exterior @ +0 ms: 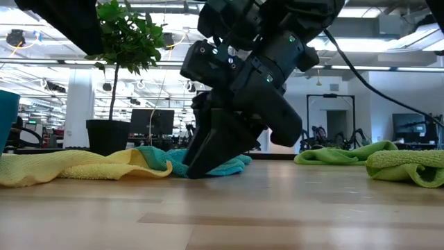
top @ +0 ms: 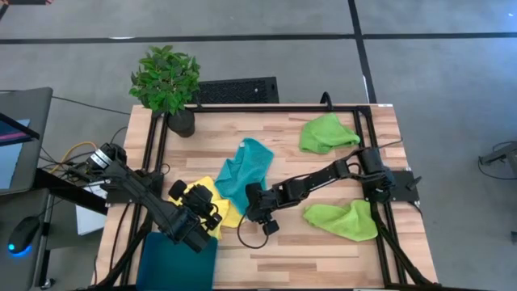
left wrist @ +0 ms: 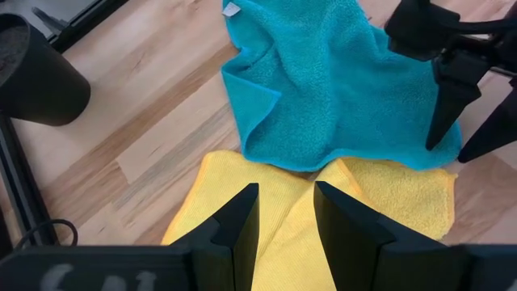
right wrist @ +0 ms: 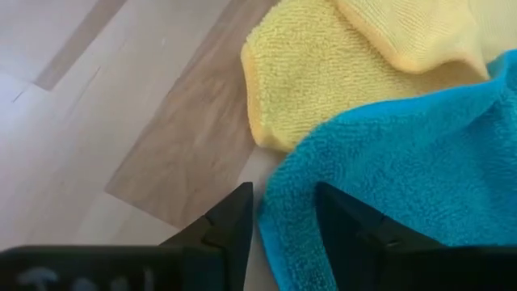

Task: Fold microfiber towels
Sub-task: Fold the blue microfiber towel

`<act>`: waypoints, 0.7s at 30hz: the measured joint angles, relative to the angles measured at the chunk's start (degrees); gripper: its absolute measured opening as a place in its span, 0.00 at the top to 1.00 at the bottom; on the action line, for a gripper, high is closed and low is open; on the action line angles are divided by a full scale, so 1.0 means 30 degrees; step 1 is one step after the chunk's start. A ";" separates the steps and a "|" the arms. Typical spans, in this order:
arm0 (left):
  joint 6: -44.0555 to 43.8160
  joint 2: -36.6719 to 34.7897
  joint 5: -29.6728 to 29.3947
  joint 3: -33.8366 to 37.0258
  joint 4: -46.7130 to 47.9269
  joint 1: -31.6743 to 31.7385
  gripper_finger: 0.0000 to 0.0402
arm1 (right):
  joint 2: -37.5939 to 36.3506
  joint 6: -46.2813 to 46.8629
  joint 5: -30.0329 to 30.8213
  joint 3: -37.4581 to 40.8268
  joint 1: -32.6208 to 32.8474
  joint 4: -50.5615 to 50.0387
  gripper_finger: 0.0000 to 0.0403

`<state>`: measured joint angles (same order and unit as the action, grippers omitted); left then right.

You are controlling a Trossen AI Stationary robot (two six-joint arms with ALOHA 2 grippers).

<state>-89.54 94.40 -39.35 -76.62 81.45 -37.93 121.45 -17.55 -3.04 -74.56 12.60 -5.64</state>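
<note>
Right tool [right wrist: 279, 222] low at teal towel [top: 245, 173] corner, jaws part open, astride edge, nothing gripped. Teal overlaps yellow towel [top: 216, 204] mid-bench. You pinch teal layer only. Left tool [left wrist: 283, 222] part open, empty, over yellow.

A: What sits in the upper left of the bench [top: 323, 259]?
B: A potted plant [top: 167, 81], with a black grid-like rack [top: 238, 90] just beside it.
A: And lower left?
B: A dark teal tray [top: 166, 263], at the edge.

Even bright overhead light; soft shadows on table [top: 323, 250]; low view foreground blurred.
</note>
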 joint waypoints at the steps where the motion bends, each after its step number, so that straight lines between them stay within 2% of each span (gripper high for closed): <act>1: 0.0000 0.0004 0.0000 0.0000 0.0002 0.0000 0.72 | 0.0000 0.0224 0.0127 0.0000 0.0000 -0.0060 0.63; 4: 0.0000 0.0004 0.0000 0.0000 0.0007 0.0000 0.72 | -0.0019 0.1154 0.0695 -0.0022 0.0041 -0.0486 0.71; 10: -0.0022 0.0004 -0.0010 0.0000 0.0015 0.0025 0.72 | -0.0482 0.1636 0.1058 -0.0011 0.0015 -0.1749 0.96; 16: 0.0728 0.0102 0.0039 -0.0005 -0.0139 0.0413 0.72 | -0.1875 0.1968 0.1175 0.0028 -0.0036 -0.4539 0.97; 21: 0.4300 0.0496 0.0200 -0.0016 -0.1461 0.1014 0.72 | -0.3207 0.2013 0.1063 -0.0008 0.0052 -0.5995 0.98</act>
<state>-76.64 95.89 -38.75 -76.67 77.07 -34.89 111.83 -11.51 0.15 -74.59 12.76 -23.62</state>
